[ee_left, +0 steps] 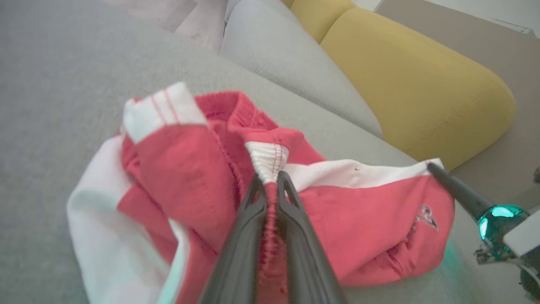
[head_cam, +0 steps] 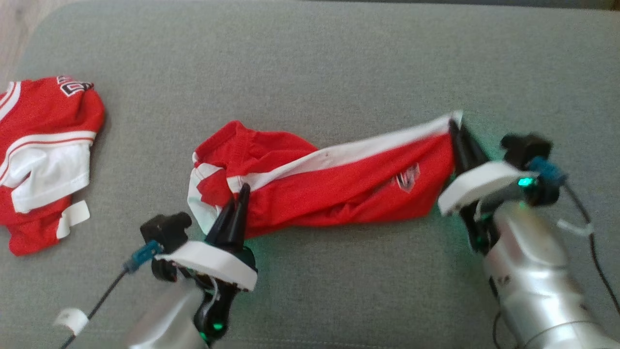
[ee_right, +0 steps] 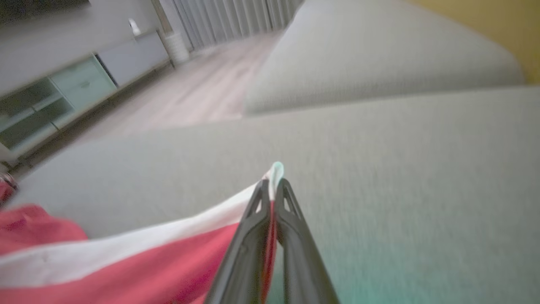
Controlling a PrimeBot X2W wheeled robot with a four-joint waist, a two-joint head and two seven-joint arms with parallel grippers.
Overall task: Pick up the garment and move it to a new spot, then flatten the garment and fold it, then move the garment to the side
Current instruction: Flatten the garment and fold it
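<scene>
The garment [head_cam: 334, 186] is a pair of red shorts with a white side stripe, stretched across the grey cushion between both grippers. My left gripper [head_cam: 242, 191] is shut on its bunched waistband end; in the left wrist view the gripper [ee_left: 272, 177] pinches the white and red elastic of the garment [ee_left: 363, 211]. My right gripper [head_cam: 455, 127] is shut on the far hem corner, where the white stripe ends. In the right wrist view that gripper [ee_right: 274, 183] holds the corner of the garment [ee_right: 126, 261] between its closed fingers.
A second red and white jersey [head_cam: 43, 155] lies crumpled at the cushion's left edge. A grey cushion [head_cam: 339, 63] extends far behind the garment. A yellow cushion [ee_left: 413, 84] and wooden floor [ee_right: 190, 93] lie beyond the sofa.
</scene>
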